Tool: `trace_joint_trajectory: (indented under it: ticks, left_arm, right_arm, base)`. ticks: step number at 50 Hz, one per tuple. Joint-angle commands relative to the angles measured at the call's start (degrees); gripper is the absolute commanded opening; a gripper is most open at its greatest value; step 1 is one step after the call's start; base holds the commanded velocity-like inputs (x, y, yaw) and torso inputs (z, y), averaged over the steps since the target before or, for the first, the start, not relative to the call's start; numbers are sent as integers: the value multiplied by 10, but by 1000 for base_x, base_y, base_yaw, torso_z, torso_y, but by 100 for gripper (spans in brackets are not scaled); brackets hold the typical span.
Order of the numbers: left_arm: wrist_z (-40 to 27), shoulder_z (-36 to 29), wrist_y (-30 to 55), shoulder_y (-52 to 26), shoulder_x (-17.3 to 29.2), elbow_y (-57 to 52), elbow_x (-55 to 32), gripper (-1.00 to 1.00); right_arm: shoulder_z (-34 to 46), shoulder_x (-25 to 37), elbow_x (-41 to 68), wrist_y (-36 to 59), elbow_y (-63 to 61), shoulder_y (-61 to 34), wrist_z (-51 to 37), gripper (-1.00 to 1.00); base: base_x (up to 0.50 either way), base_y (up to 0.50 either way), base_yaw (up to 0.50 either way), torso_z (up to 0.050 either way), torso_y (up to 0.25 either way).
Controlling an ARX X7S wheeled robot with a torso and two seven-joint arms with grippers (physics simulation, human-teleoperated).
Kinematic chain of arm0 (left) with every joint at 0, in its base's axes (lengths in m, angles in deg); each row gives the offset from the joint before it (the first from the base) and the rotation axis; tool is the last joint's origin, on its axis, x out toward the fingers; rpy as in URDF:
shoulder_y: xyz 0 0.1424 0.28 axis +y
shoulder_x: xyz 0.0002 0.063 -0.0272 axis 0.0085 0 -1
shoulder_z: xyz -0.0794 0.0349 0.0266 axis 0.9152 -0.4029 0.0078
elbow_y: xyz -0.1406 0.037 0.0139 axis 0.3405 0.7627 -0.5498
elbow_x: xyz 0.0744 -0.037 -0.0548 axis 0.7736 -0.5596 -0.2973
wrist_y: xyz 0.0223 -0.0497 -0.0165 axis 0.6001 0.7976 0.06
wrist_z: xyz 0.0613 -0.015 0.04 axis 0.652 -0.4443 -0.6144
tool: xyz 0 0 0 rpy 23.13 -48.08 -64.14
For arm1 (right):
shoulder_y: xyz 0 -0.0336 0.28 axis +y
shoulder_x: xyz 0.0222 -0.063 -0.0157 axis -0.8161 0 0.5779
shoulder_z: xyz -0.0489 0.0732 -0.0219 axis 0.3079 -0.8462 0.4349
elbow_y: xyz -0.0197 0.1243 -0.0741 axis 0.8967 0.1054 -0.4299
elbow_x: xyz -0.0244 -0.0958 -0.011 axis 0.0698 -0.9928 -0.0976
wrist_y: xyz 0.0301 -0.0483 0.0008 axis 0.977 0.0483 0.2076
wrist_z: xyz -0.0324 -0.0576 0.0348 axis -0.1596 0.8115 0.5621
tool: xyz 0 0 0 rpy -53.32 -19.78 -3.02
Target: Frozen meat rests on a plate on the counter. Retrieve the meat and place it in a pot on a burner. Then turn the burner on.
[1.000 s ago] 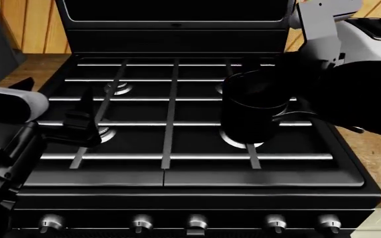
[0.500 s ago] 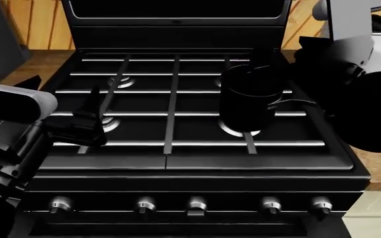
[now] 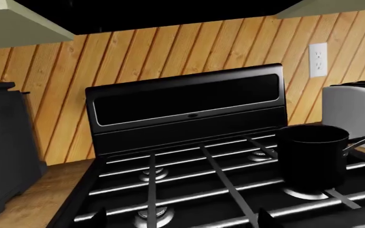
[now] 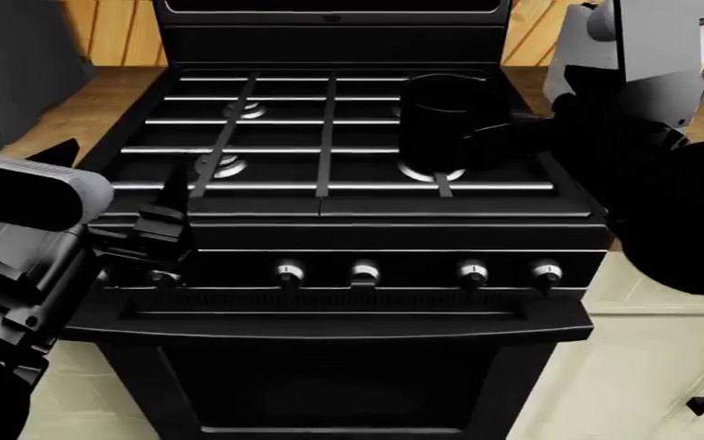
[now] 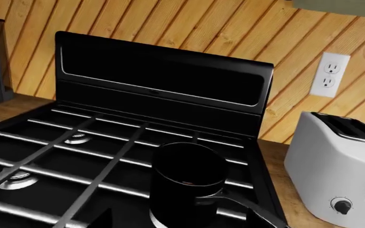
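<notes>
Leftmost in the head view, the left gripper [image 4: 162,229] hangs in front of the black stove's front left corner, just above the row of silver control knobs [image 4: 365,272]. Its dark fingers [image 4: 176,188] stand wide apart, holding nothing and touching nothing that can be made out. Beside that arm, the brown wood-plank desk [image 4: 71,115] runs along the stove's left side. Under the black iron grates [image 4: 327,137], the small silver-ringed front left burner [image 4: 224,165] sits bare. Further right, the tall black cylindrical pot [image 4: 432,124] stands upright on the front right burner [image 4: 432,172], its long curved handle [image 3: 363,141] pointing right. From the right wrist view, a faint reddish glint low inside the pot [image 5: 189,173] may be the meat; it is too dark to be sure. At the far right the right arm is a dark mass beside the pot; whether its fingers are apart or closed I cannot tell. A white toaster [image 5: 334,166] stands on the desk beyond.
</notes>
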Motion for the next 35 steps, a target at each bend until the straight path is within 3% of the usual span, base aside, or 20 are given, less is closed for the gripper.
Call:
trace_joint_trajectory:
  ticks: [1,16,25,35]
  left_arm:
    - [-2,-5,-2,0,1,0,3,100]
    - [0,-18,-9,-3,1,5,15,100]
    - [19,-26,-73,51,-28,27,79,100]
    - [77,-40,-221,123,-59,53,208,100]
  right_arm:
    - [3,4,-6,-5,-4,3,2,100]
    - [5,13,-19,-18,-12,13,5,100]
    - [-4,29,-45,-48,-51,50,-6,100]
    - [-50,54,-51,-111,-114,156,-28,100]
  base:
    - [-500,12,0,0,0]
    - [-500,1,0,0,0]
    - [0,0,0,0,0]
    - [0,0,0,0,0]
